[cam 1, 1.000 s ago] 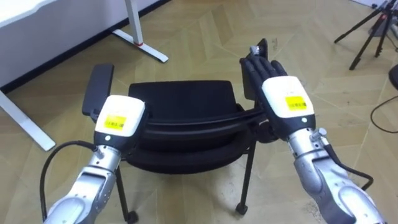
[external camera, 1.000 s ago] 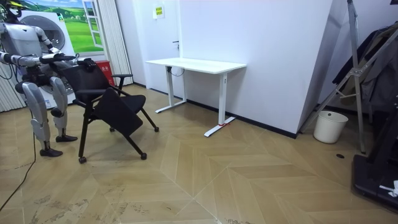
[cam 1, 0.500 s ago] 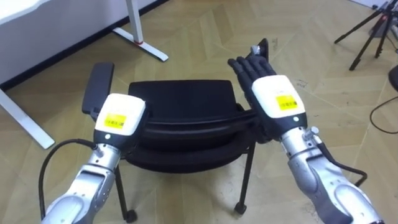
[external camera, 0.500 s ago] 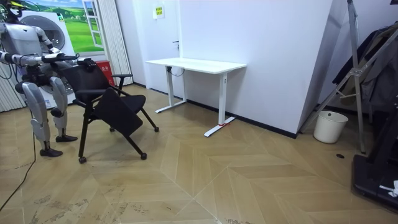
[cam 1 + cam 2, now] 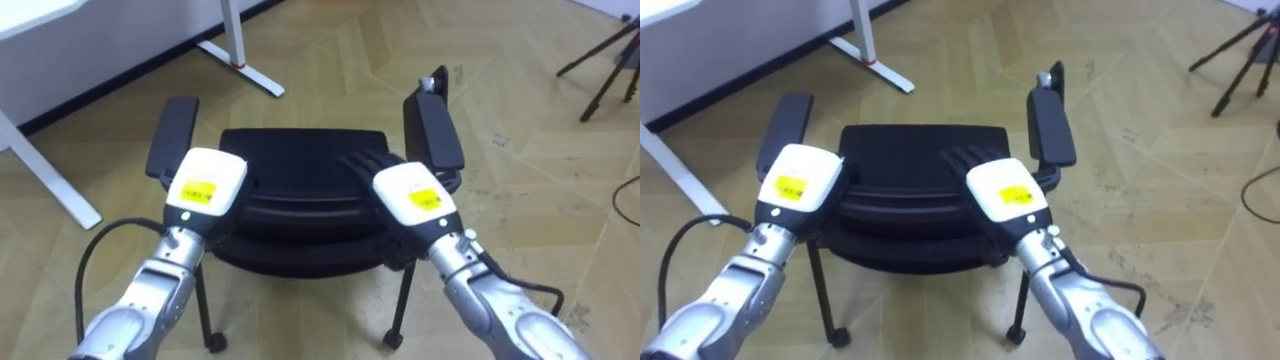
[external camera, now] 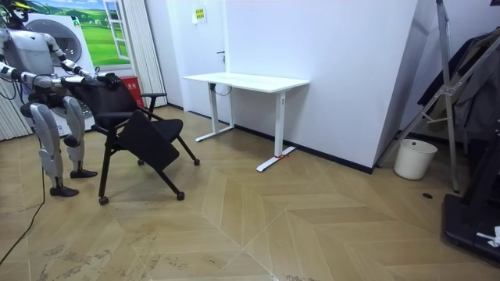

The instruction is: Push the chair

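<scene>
A black chair [image 5: 300, 160] on casters stands right in front of me, seen from behind and above, with an armrest [image 5: 172, 137] on the left and another armrest [image 5: 432, 130] on the right. My left hand [image 5: 205, 180] lies against the left part of the backrest top, its fingers hidden beneath it. My right hand [image 5: 405, 192] rests on the right part of the backrest, open, with straight fingers [image 5: 365, 160] reaching forward over its edge. In the room view I stand upright behind the chair [image 6: 137, 125] at the room view's left, both arms stretched to its back.
A white desk [image 6: 246, 80] stands beyond the chair, its foot [image 5: 250, 72] on the floor ahead to the left. Tripod legs [image 5: 605, 60] spread at the upper right. A white bin [image 6: 414, 158] sits by the far wall. Open wooden floor lies ahead of the chair.
My right hand has swung left from beside the right armrest and come down onto the backrest. The left hand has kept its place. The view has shifted slightly.
</scene>
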Tool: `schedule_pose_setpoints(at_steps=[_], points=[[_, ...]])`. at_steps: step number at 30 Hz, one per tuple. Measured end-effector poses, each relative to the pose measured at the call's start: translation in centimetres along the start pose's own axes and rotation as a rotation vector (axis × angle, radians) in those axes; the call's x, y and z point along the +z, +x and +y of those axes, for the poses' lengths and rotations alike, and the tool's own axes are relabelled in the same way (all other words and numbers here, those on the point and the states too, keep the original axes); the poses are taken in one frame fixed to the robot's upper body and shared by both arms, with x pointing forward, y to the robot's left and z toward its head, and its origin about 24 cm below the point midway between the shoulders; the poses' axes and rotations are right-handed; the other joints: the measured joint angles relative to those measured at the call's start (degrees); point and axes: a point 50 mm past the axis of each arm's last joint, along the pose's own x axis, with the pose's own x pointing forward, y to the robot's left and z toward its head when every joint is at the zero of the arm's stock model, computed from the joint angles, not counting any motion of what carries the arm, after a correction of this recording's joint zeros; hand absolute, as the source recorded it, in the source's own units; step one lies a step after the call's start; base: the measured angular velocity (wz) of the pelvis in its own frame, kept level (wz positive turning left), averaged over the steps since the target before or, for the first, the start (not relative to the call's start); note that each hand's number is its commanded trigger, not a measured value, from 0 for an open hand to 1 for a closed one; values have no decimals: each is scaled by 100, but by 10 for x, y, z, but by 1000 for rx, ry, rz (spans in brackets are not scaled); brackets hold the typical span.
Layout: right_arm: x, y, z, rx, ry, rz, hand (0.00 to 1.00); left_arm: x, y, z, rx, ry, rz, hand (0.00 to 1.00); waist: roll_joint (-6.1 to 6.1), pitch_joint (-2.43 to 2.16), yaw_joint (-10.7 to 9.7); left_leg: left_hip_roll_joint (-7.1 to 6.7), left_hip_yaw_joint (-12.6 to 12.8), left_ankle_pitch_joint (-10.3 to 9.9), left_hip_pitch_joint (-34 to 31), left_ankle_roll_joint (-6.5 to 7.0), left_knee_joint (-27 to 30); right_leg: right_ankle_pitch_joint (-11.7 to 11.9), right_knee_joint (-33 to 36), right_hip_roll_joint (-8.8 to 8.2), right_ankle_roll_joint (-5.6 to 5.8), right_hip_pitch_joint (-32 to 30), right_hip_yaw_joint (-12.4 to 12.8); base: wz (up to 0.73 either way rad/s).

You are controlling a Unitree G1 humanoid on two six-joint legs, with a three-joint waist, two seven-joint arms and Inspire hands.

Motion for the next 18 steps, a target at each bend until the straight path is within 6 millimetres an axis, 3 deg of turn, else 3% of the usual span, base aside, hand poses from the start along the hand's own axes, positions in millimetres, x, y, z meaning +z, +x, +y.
schedule_pose_setpoints(at_steps=[6, 14, 15, 16, 18], points=[[-8, 1, 5, -26, -69, 3, 0, 4, 6, -3, -5, -13, 0, 100, 47, 24, -22, -8, -68, 1, -18, -2, 54, 0, -4, -15, 0, 36, -99, 6], [-11, 1, 9, -48, -93, 12, 0, 7, 9, -5, -14, -23, -3, 100, 92, 8, -29, -17, -86, 2, -20, -1, 70, 0, -5, -30, 0, 56, -148, 2], [-11, 1, 10, -50, -91, 14, 31, 7, 8, -5, -16, -24, -3, 100, 93, 8, -31, -17, -89, 2, -8, -1, 70, 0, -6, -30, 0, 70, -149, 0], [-11, 0, 11, -52, -90, 16, 95, 7, 8, -6, -18, -25, -4, 100, 97, 11, -32, -17, -90, 2, 12, -1, 69, 0, -9, -30, 0, 91, -150, 0], [-11, 0, 12, -48, -87, 18, 100, 8, 8, -7, -25, -28, -3, 100, 102, 13, -37, -18, -91, 1, 50, -1, 67, -1, -9, -31, 1, 131, -149, 0]])
